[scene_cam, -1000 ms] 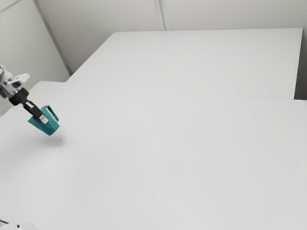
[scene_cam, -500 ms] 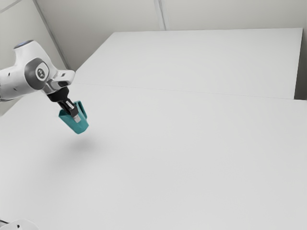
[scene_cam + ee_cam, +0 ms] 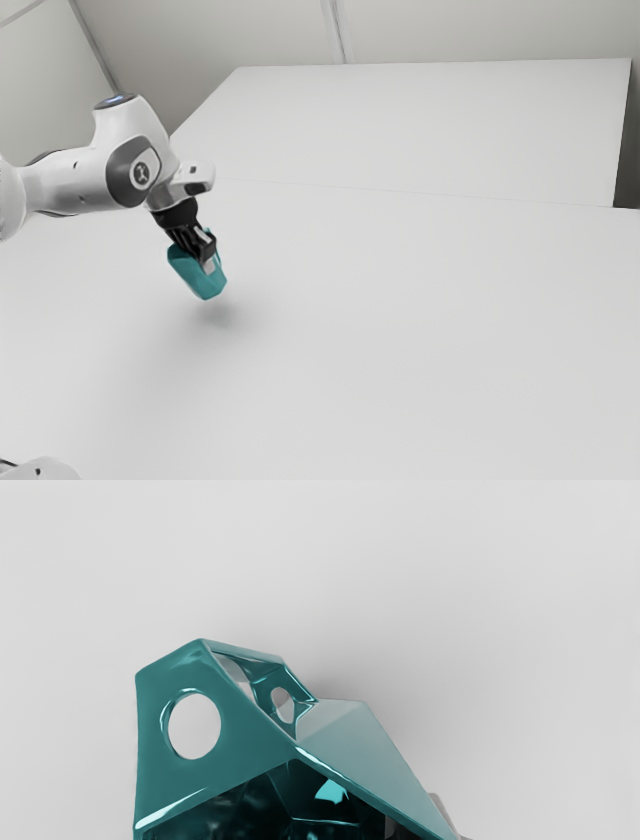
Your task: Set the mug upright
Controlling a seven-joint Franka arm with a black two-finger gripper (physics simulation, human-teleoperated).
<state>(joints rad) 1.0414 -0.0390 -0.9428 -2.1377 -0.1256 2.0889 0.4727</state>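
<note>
Teal faceted mug (image 3: 197,280), tilted and up in the air toward the exterior view's left, black gripper (image 3: 209,262) clamped right on it, soft shadow (image 3: 214,316) on the white table (image 3: 420,340) below, plain pale wall (image 3: 480,30) way at the back

A plain, lab-like room is suggested by pale walls (image 3: 480,28), a broad white tabletop (image 3: 400,330) and a robot arm (image 3: 85,180).

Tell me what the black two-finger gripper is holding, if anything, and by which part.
The gripper holds the glossy teal faceted mug by its side wall, near the rim.
</note>
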